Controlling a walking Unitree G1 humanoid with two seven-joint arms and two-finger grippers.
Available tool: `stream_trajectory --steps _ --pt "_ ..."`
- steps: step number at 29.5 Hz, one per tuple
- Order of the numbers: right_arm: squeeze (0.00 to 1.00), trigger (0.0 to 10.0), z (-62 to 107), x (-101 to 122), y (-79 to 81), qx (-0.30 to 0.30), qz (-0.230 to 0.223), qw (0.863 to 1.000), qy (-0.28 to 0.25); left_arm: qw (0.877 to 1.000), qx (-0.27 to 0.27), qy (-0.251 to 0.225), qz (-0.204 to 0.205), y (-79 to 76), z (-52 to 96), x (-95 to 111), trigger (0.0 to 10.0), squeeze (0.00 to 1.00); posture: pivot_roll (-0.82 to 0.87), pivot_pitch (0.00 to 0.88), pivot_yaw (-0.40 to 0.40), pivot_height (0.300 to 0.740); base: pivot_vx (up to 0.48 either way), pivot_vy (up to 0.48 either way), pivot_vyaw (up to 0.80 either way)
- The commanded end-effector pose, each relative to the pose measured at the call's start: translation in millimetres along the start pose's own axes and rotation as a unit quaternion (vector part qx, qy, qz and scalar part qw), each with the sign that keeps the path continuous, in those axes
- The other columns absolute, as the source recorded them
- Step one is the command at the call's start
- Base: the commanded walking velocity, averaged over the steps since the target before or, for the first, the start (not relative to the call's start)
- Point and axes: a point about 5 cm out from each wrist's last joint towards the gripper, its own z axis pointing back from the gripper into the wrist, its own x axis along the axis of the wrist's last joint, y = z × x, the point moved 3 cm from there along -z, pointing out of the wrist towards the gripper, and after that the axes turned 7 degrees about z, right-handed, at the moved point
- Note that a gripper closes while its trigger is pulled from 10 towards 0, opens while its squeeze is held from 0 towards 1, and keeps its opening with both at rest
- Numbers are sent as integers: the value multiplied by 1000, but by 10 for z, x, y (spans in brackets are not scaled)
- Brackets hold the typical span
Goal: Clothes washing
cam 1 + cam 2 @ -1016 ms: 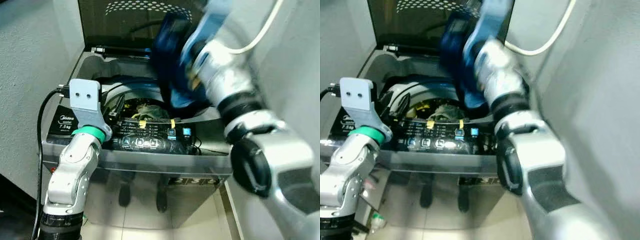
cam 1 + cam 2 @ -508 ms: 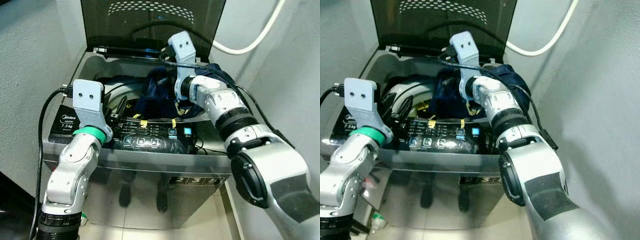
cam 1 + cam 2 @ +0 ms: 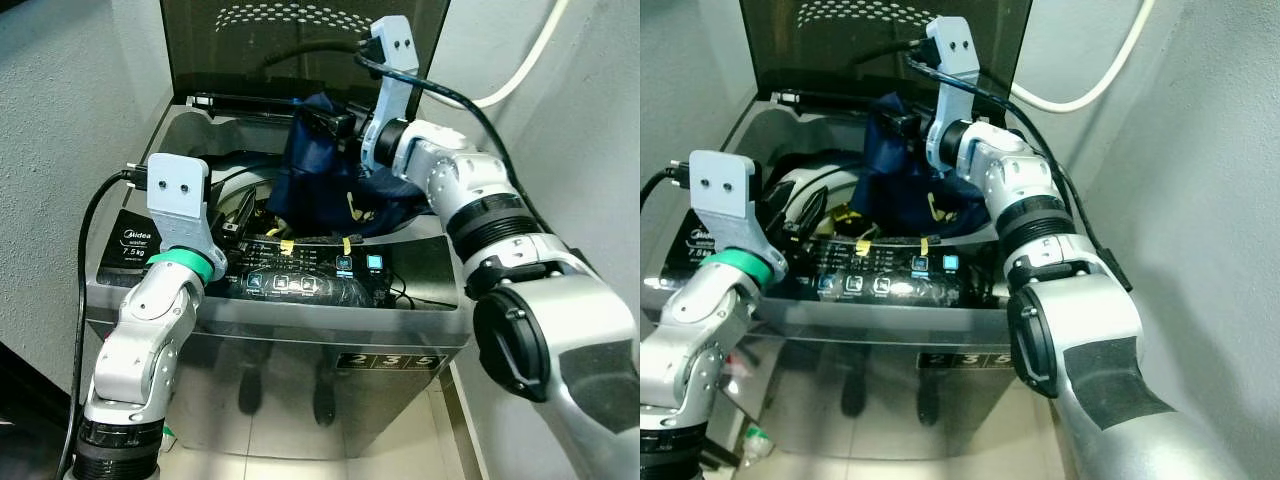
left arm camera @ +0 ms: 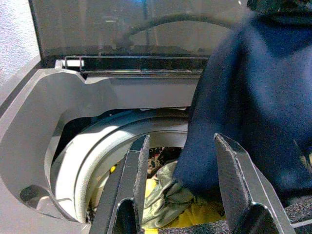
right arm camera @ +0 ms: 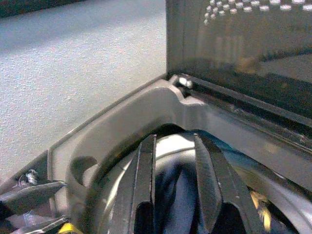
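Note:
A top-loading washing machine (image 3: 300, 330) stands before me with its dark lid (image 3: 300, 50) raised. My right gripper (image 3: 335, 122) is over the drum, just below the lid, shut on a navy blue garment (image 3: 320, 185). The garment hangs from it, with its lower part draped over the drum's right rim. In the right wrist view the blue cloth (image 5: 173, 195) sits between the fingers. My left gripper (image 4: 183, 180) is open at the drum's front left edge, with the garment (image 4: 253, 107) hanging just beyond its fingers. Yellow and olive clothes (image 4: 165, 200) lie inside the drum.
The control panel (image 3: 300, 282) runs along the machine's front edge. Grey walls close in on both sides. A white hose (image 3: 500, 95) curves down the right wall. A black cable (image 3: 85, 250) runs from my left wrist down the machine's left side.
My right gripper has moved down, lowering the navy garment toward the drum. The left arm has stayed in place.

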Motion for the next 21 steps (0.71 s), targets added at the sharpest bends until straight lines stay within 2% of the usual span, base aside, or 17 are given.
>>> stream_trajectory --steps 1,3,4,5,7,8,9,10,11,12,13,14,15,16,19,20,21 --pt "0 10000 27 181 60 44 -26 998 -35 1000 -6 8 0 -12 -5 -33 10000 0 168 34 20 740 0 0 0" --pt "0 10000 27 181 60 44 -26 998 -35 1000 -6 8 0 -12 -5 -33 10000 0 168 34 20 740 0 0 0" --pt "1000 10000 36 195 157 87 -11 996 -35 1000 -10 9 1 -21 -11 -36 10000 0 164 31 26 740 0 0 0" --pt "1000 10000 37 158 266 124 12 992 -23 1000 -15 10 1 -35 -18 -39 10000 0 163 28 29 740 0 0 0" --pt "1000 10000 35 -33 406 166 91 981 33 1000 -24 12 1 -64 -34 -46 10000 0 161 25 35 740 0 0 0" --pt "1000 10000 35 -33 406 166 91 981 33 1000 -24 12 1 -64 -34 -46 10000 0 161 25 35 740 0 0 0" --pt "1000 10000 33 -150 382 155 143 975 69 1000 -27 13 1 -76 -41 -48 10000 0 161 25 35 740 0 0 0" --pt "1000 10000 33 -150 382 155 143 975 69 1000 -27 13 1 -76 -41 -48 10000 0 161 25 35 740 0 0 0" --pt "0 10000 19 -207 306 124 161 975 87 1000 -28 13 1 -80 -44 -45 10000 0 162 22 38 740 0 0 0" --pt "0 10000 -5 -142 157 57 130 988 68 1000 -28 12 0 -74 -43 -40 10000 0 165 26 37 740 0 0 0" --pt "0 10000 -5 -142 157 57 130 988 68 1000 -28 12 0 -74 -43 -40 10000 0 165 26 37 740 0 0 0" --pt "0 10000 -10 -100 119 38 110 992 54 1000 -28 12 -1 -68 -41 -38 10000 0 165 26 37 740 0 0 0" --pt "0 10000 -10 -100 119 38 110 992 54 1000 -28 12 -1 -68 -41 -38 10000 0 165 26 37 740 0 0 0" --pt "0 10000 34 -56 -37 -18 98 994 39 1000 -22 11 -2 -52 -39 -36 10000 0 165 26 37 740 0 0 0" --pt "0 10000 34 -56 -37 -18 98 994 39 1000 -22 11 -2 -52 -39 -36 10000 0 165 26 37 740 0 0 0" --pt "0 10000 105 -69 -193 -72 95 992 39 1000 -12 9 -4 -20 -36 -32 10000 0 168 29 40 740 0 0 0" --pt "0 10000 105 -69 -193 -72 95 992 39 1000 -12 9 -4 -20 -36 -32 10000 0 168 29 40 740 0 0 0"
